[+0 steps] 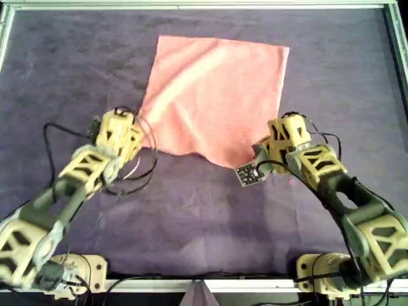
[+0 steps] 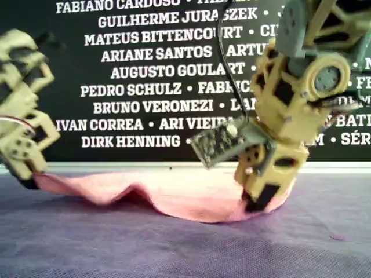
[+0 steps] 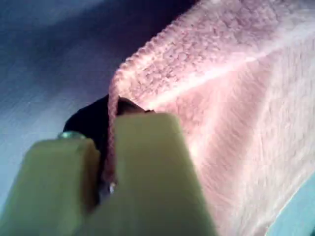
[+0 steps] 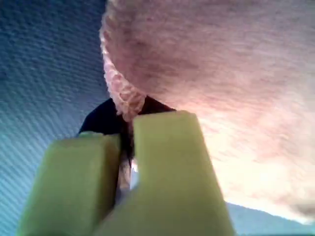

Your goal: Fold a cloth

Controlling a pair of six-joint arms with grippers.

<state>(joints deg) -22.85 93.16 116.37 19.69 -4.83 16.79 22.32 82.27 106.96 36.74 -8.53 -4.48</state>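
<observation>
Pink cloth [image 1: 213, 95] lay flat on the purple mat [image 1: 191, 217]. My first gripper [image 3: 110, 162] and my second gripper [image 4: 125, 162] each pinched a near corner. One thin corner could slip out if I pulled unevenly.

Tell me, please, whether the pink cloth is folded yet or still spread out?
Still spread: the cloth lies as a single layer on the purple mat; only its near edge is lifted, and both claws are shut on it.
</observation>
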